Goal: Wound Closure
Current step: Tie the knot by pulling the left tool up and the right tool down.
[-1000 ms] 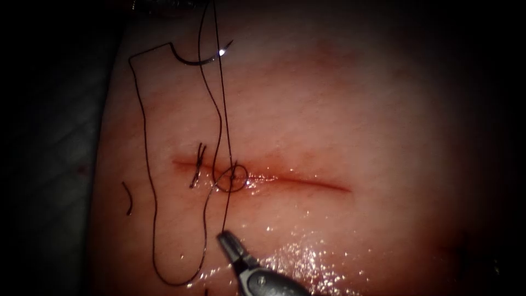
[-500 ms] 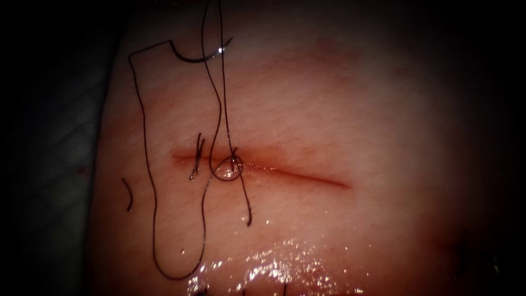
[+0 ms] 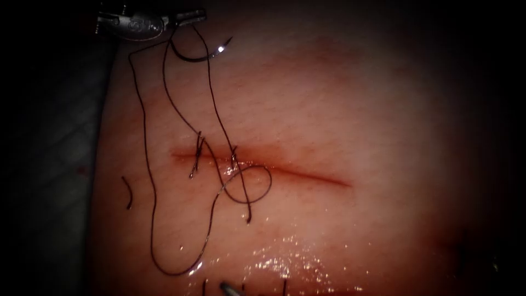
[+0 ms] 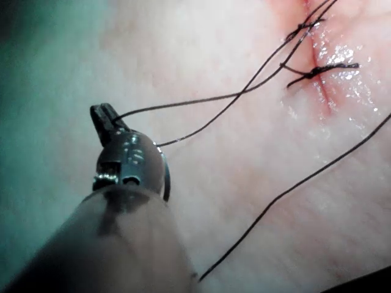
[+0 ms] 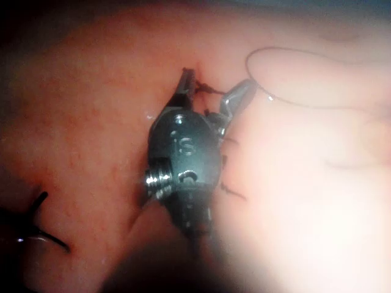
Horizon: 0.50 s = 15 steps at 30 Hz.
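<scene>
Up beyond the reddened straight cut (image 3: 263,167) in the pale pork tissue (image 3: 356,109), the left steel needle driver (image 3: 189,16) has its jaws clamped on the thin dark thread (image 3: 148,164). Just beside it the curved steel needle (image 3: 200,53) lies free on the surface, unheld. Below the cut, the right steel needle driver (image 5: 214,91) stands spread, holding nothing. Slack loops over the cut could snag or tangle should the thread be drawn unevenly.

Pale pink tissue (image 3: 339,109) with red cut (image 3: 296,174), dark thread (image 3: 145,142), shiny silver needle (image 3: 200,55)
</scene>
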### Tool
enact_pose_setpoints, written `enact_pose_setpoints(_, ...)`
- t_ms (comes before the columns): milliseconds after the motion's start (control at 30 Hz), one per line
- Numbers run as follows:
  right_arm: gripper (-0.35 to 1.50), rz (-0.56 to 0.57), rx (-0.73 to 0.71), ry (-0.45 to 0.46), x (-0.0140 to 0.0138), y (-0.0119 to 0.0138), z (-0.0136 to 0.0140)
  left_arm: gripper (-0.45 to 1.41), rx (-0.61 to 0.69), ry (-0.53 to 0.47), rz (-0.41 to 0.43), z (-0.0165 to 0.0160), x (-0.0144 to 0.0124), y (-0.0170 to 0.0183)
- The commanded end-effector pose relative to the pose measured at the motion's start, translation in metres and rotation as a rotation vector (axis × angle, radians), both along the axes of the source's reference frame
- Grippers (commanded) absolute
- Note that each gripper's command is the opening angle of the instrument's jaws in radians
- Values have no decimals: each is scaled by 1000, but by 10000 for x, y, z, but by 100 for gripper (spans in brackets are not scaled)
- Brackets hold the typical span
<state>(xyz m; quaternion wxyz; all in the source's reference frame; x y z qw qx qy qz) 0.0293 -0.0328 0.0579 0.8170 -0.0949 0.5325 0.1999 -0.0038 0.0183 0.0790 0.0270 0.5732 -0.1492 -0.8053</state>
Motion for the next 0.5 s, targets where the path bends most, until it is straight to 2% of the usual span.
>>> enact_pose_setpoints(33,130,-29,-14,-15,0,1,3,-45,9,-13,18,-2,1,-4)
enact_pose_setpoints(133,125,-130,-112,-75,-22,17,-8,-45,33,-64,60,-24,20,-27)
enact_pose_setpoints(300,126,-168,-156,-126,-45,54,-11,-45,35,-79,88,-44,31,-43)
enact_pose_setpoints(500,125,-268,-82,-218,-49,80,30,-45,39,-85,98,-52,28,-47)
